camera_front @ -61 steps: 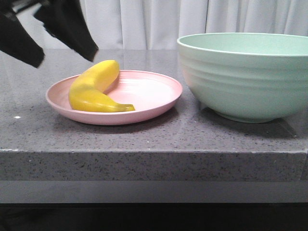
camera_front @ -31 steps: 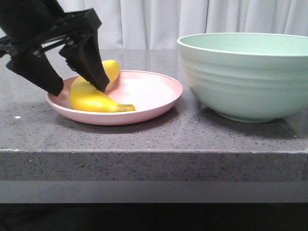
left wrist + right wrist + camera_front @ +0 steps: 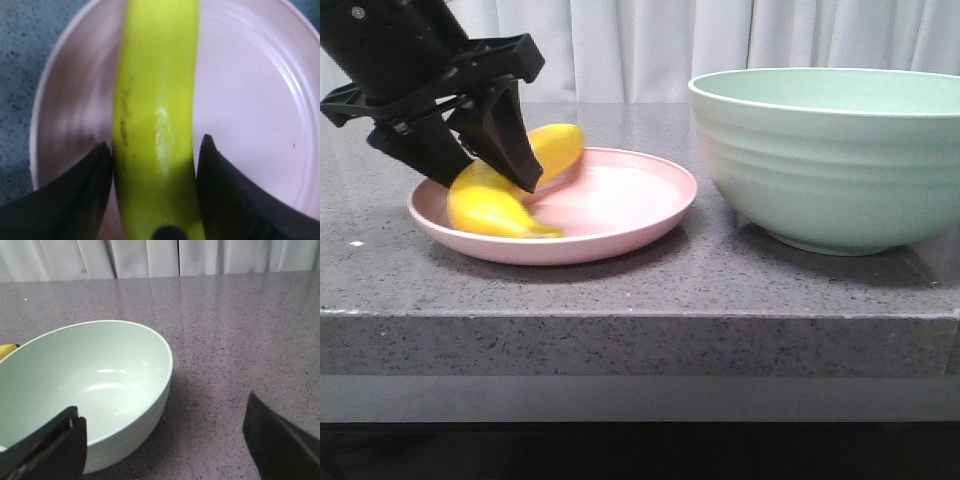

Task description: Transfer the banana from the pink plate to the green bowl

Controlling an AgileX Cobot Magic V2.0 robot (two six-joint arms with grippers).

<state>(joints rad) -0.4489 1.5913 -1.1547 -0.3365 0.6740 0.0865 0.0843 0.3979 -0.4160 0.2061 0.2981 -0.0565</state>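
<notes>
The yellow banana (image 3: 492,210) lies on the left half of the pink plate (image 3: 620,195), slightly blurred. My left gripper (image 3: 485,180) stands over it with one black finger on each side. In the left wrist view the fingers (image 3: 90,190) press against both flanks of the banana (image 3: 155,75), over the plate (image 3: 250,100). The large ridged green bowl (image 3: 830,160) stands to the right of the plate. My right gripper (image 3: 162,405) is open and empty beside the bowl (image 3: 90,380), which is empty inside. A bit of the banana (image 3: 7,350) shows past the bowl's rim.
The grey speckled stone table (image 3: 640,290) has its front edge close below the plate and bowl. A white curtain (image 3: 620,45) hangs behind. In the right wrist view, bare tabletop (image 3: 240,330) lies beyond the bowl.
My left gripper came down over the banana and its fingers closed in on it. The banana and the plate shifted a little to the left.
</notes>
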